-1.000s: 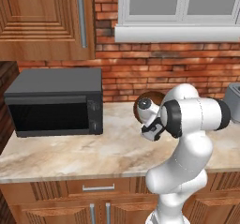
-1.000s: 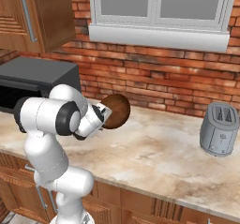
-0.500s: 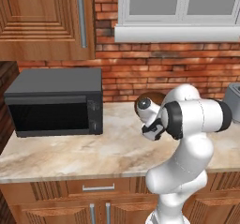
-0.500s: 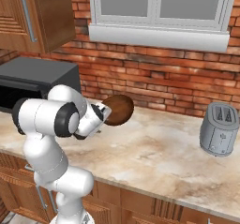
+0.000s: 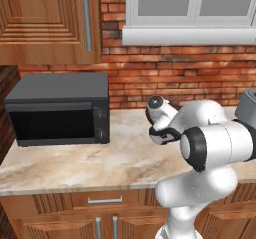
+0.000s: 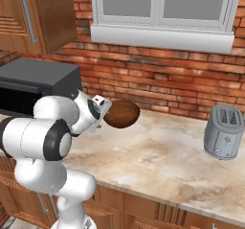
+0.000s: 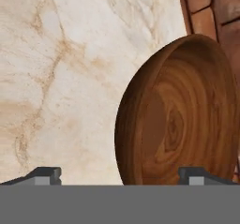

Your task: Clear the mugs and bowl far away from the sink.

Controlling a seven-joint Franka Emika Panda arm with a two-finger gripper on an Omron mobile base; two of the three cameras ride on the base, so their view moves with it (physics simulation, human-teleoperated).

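Left base view: the end effector point(image 5: 159, 129) sits just in front of the arm's forearm, low over the marble surface point(image 5: 75, 160), with the microwave point(image 5: 57, 114) well apart on its far left. The bowl point(image 5: 148, 114) shows as a dark sliver just behind the wrist, mostly hidden by the arm. The toaster point(image 5: 246, 110) stands at the right edge, behind the arm's elbow.

Right base view: the bowl point(image 6: 122, 113), wide and dark brown, lies directly ahead of the end effector point(image 6: 106, 113), sitting upright near the brick wall point(image 6: 167, 86). Whether it touches the surface cannot be told from here. The toaster point(image 6: 223, 131) stands well apart to the right on the same surface point(image 6: 158, 161).

Hand view: the two fingertips point(image 7: 44, 174) stand wide apart at the bottom edge. The bowl point(image 7: 180, 110) lies between and beyond them, nearer the right one, its hollow turned toward the camera. The jaws are fully spread and grip nothing.

Step in hand, as a judgement: the release of the bowl at its drop spot, with no sink nearby in these views. The next move calls for backing the end effector straight away from the bowl without nudging its rim, then going for a mug.
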